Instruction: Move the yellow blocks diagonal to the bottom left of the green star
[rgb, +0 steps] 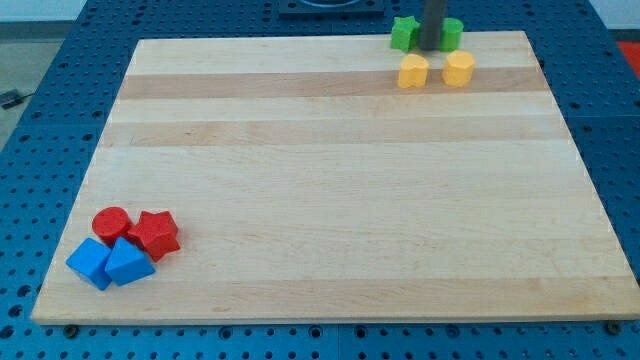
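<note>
Two yellow blocks just below the green star, waiting to be pushed.

The left yellow block (412, 71) and the right yellow block (459, 68) sit side by side near the view's top edge of the wooden board (320, 180), just below the green star (404, 33); their exact shapes are hard to make out. They look like small, rigid, light pieces that should slide readily and may spin if struck off-centre, so each is best pushed squarely on the face away from its goal. My tip (432, 48) stands just right of the star, between it and a second green block (451, 34); there is no pincer, only the rod. Well apart from the star, at the bottom left, cluster a red cylinder (111, 224), red star (156, 234) and two blue blocks (110, 262).
</note>
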